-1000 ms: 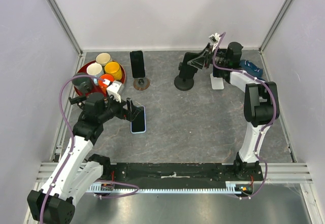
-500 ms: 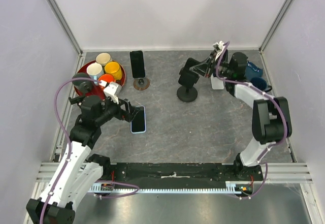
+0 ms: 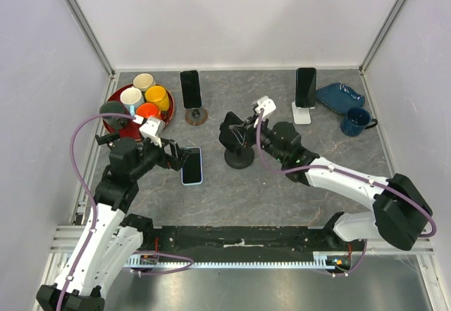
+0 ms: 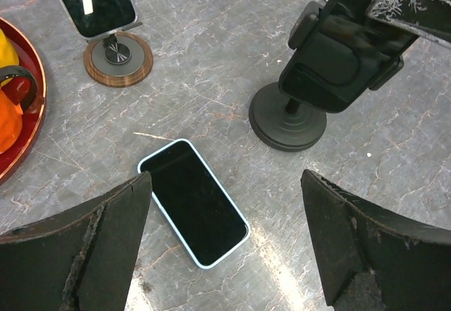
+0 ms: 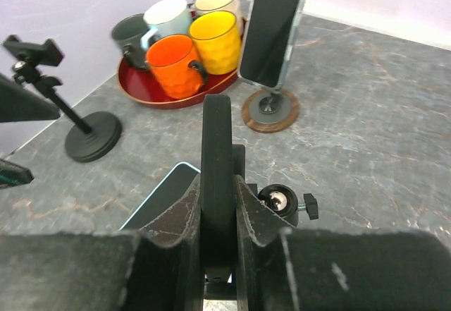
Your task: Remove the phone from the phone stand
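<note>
A phone in a light blue case (image 3: 192,165) lies flat on the table, screen up. My left gripper (image 3: 175,154) hovers open at its left edge; in the left wrist view the phone (image 4: 194,202) lies between and below the spread fingers (image 4: 91,247). My right gripper (image 3: 244,130) is shut on a black phone held in a black phone stand (image 3: 239,157) at the table's middle. In the right wrist view the jaws pinch the black phone (image 5: 216,142). The stand (image 4: 289,120) also shows in the left wrist view.
A third phone (image 3: 190,89) stands on a wooden-base stand, a fourth (image 3: 305,87) on a white stand. A red tray (image 3: 111,124) of mugs and a small black clamp stand (image 5: 84,138) are far left. A blue cloth (image 3: 340,96) and blue mug (image 3: 356,120) are far right.
My right arm has carried the black stand from the back right toward the table's middle, uncovering the phone on the white stand. The left gripper has stayed by the flat phone.
</note>
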Robot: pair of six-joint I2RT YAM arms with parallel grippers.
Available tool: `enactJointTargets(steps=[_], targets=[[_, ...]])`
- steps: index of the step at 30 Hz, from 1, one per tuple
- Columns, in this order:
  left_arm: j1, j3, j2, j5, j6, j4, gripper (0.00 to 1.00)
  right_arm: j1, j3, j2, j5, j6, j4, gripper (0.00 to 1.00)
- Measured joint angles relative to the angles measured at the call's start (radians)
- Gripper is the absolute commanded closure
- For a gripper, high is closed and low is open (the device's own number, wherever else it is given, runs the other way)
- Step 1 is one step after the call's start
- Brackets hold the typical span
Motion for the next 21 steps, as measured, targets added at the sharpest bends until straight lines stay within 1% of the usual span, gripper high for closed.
enactJointTargets(steps=[2,5,9,12,17,19,21], targets=[[0.000,0.000,-0.005,-0.007,0.000,0.000,0.07,0.083,-0.008,-0.006,0.178,-0.010,0.005,1.00],[0.000,-0.002,-0.010,-0.019,0.000,0.000,0.07,0.168,-0.024,-0.006,0.371,-0.014,0.035,1.00],[0.000,-0.004,-0.012,-0.026,0.000,-0.001,0.07,0.252,-0.066,-0.003,0.577,-0.011,0.119,1.00],[0.000,-0.004,-0.012,-0.039,0.000,-0.001,0.08,0.298,-0.070,0.020,0.706,-0.004,0.163,1.00],[0.000,-0.004,-0.012,-0.050,0.000,-0.001,0.08,0.372,-0.070,0.066,0.867,-0.006,0.227,1.00],[0.000,-0.004,-0.012,-0.051,0.000,-0.001,0.08,0.393,-0.069,0.072,0.916,-0.008,0.238,0.97],[0.000,-0.004,-0.012,-0.051,0.000,-0.001,0.08,0.404,-0.069,0.073,0.948,-0.001,0.238,0.87]])
